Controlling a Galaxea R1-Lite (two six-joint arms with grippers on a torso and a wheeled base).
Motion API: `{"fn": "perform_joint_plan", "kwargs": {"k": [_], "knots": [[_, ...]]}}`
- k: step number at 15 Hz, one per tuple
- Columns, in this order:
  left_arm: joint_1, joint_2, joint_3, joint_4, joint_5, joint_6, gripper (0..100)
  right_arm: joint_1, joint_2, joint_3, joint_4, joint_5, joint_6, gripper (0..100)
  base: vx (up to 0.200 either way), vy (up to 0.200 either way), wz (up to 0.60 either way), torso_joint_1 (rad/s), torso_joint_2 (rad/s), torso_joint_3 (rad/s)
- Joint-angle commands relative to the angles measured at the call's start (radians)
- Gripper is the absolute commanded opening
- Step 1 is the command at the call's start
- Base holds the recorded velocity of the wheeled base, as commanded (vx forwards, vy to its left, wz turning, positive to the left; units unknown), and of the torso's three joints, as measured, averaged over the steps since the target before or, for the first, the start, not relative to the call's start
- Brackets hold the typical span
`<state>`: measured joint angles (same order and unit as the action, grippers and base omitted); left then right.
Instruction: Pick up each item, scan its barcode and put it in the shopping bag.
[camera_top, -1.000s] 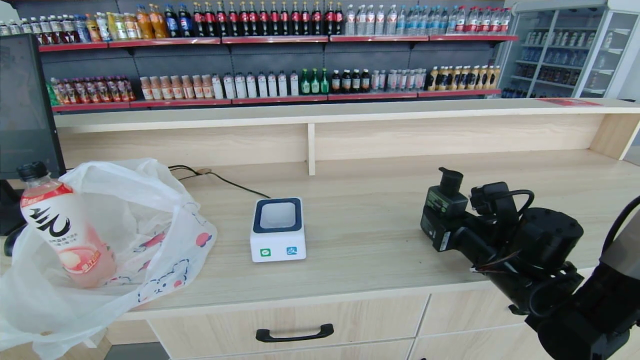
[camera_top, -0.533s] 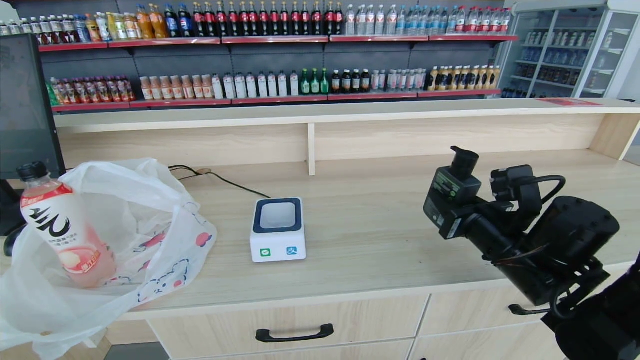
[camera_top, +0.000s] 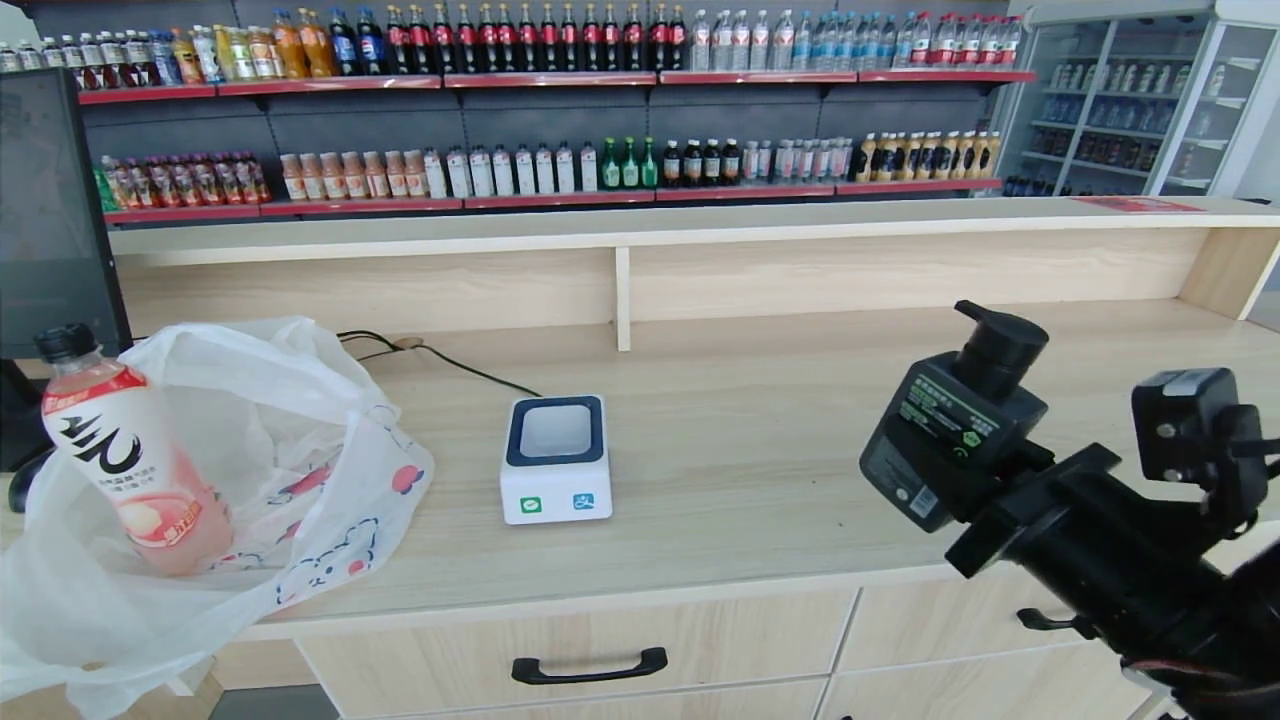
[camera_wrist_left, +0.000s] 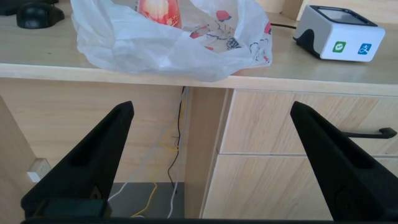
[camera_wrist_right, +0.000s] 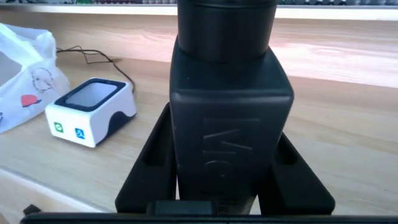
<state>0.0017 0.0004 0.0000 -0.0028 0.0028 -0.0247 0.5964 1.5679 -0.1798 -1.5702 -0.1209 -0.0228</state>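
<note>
R gripper (camera_wrist_right: 224, 149) has the black pump bottle (camera_top: 945, 430). Jaws are pinched on its body from both sides, bottle tilted, pump head sticking out up & away past the fingertips. The label side with the barcode faces the head cam. It's held in the air over the counter (camera_top: 750, 450), near the front edge, not touching the wood.

The scanner (camera_top: 556, 457) sits on the counter off to the robot's-left of those R jaws, well apart & lower, window facing up. Its cable (camera_top: 440, 360) trails away toward the back.

Further left again, way beyond the scanner from the R jaws, is the shopping bag (camera_top: 300, 450), slumped open and hanging over the counter edge. A peach drink bottle (camera_top: 125, 450) stands inside it, leaning a bit.

L gripper (camera_wrist_left: 211, 146): jaws spread wide, nothing between them. It hangs just above countertop height, facing the cabinet front. Bag & scanner are both out ahead. The drawer handle (camera_top: 588, 666) is ahead too, on the scanner side.
</note>
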Motion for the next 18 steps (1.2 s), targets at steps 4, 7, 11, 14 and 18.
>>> {"fn": "perform_joint_plan", "kwargs": {"k": [4,7,11,14,18], "knots": [[0.000,0.001,0.000,0.000,0.000,0.000,100,0.174,-0.137,0.042,-0.001,0.073,0.107,0,0.000,0.000,0.00,0.000,0.00,0.000],[0.000,0.001,0.000,0.000,0.000,0.000,100,0.266,-0.112,0.066,-0.001,0.152,0.302,0,0.000,0.000,0.00,0.000,0.00,0.000],[0.000,0.001,0.000,0.000,0.000,0.000,100,0.405,-0.081,0.051,-0.001,0.205,0.468,0,0.000,0.000,0.00,0.000,0.00,0.000],[-0.002,0.000,0.000,0.000,0.000,0.000,100,0.428,-0.022,0.011,-0.001,0.207,0.488,0,0.000,0.000,0.00,0.000,0.00,0.000],[-0.002,0.000,0.000,-0.002,0.000,0.000,100,0.428,0.037,-0.118,-0.001,0.207,0.647,0,0.000,0.000,0.00,0.000,0.00,0.000]]}}
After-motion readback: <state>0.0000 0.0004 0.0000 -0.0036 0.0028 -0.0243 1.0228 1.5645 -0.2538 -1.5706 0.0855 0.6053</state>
